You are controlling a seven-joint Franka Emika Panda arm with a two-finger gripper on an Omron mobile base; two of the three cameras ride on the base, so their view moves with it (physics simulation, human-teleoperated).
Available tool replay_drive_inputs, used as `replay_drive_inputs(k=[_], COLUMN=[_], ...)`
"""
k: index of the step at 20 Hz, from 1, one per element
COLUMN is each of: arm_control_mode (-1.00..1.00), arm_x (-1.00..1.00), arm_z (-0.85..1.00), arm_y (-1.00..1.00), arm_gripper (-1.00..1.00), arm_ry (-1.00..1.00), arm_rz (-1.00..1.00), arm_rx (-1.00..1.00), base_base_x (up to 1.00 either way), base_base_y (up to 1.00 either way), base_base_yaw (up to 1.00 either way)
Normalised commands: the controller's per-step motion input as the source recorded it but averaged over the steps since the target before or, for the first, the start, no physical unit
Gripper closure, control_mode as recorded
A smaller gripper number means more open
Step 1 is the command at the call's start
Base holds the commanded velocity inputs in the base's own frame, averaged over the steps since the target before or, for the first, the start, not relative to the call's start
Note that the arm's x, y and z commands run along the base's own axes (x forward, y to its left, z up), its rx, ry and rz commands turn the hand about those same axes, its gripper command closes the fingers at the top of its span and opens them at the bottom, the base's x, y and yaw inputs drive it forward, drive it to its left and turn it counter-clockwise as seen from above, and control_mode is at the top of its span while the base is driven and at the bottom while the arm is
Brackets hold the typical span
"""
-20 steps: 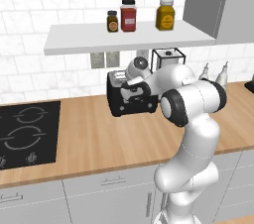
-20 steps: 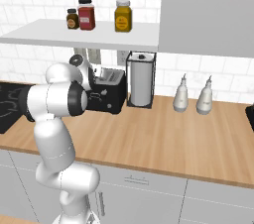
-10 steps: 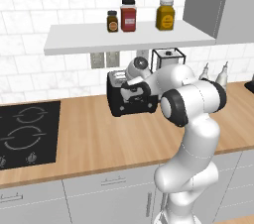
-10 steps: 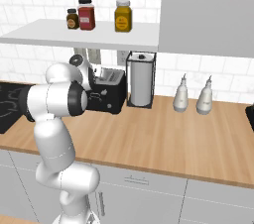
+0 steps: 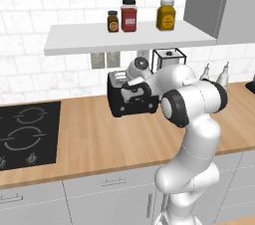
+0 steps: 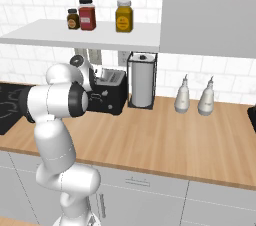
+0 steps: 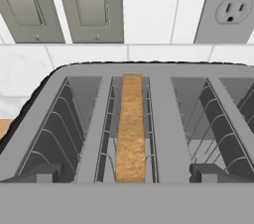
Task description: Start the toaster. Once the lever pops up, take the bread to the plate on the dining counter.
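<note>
One slice, the bread, sat in the toaster; my jaws stood open, empty. Lever-press seemed next.

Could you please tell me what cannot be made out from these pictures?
- Toaster front: partly covered by the arm's wrist in both base views.
- Bread: edge-on in its slot, faces hidden.

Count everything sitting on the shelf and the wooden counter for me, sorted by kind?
Jars on the shelf: 3
Toaster: 1
Bread slice in the toaster: 1
Paper towel holder: 1
Pale bottles: 2
Total: 8
</note>
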Motion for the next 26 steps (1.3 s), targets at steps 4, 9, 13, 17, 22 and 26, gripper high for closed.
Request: replay_drive_inputs(k=[4, 9, 13, 17, 22, 26], arm_control_mode=[-1.0, -1.0, -1.0, -1.0, -1.0, -1.0], arm_x=[0.0, 0.0, 0.0, 0.0, 0.0, 0.0], arm_z=[0.0, 0.0, 0.0, 0.0, 0.0, 0.0], arm_y=[0.0, 0.0, 0.0, 0.0, 0.0, 0.0], arm_gripper=[-1.0, -1.0, -1.0, -1.0, -1.0, -1.0], arm_ry=[0.0, 0.0, 0.0, 0.0, 0.0, 0.0], arm_rz=[0.0, 0.0, 0.0, 0.0, 0.0, 0.0], arm_rx=[0.0, 0.0, 0.0, 0.0, 0.0, 0.0], base_base_x=[0.0, 0.0, 0.0, 0.0, 0.0, 0.0], base_base_y=[0.0, 0.0, 0.0, 0.0, 0.0, 0.0], base_base_yaw=[0.0, 0.0, 0.0, 0.0, 0.0, 0.0])
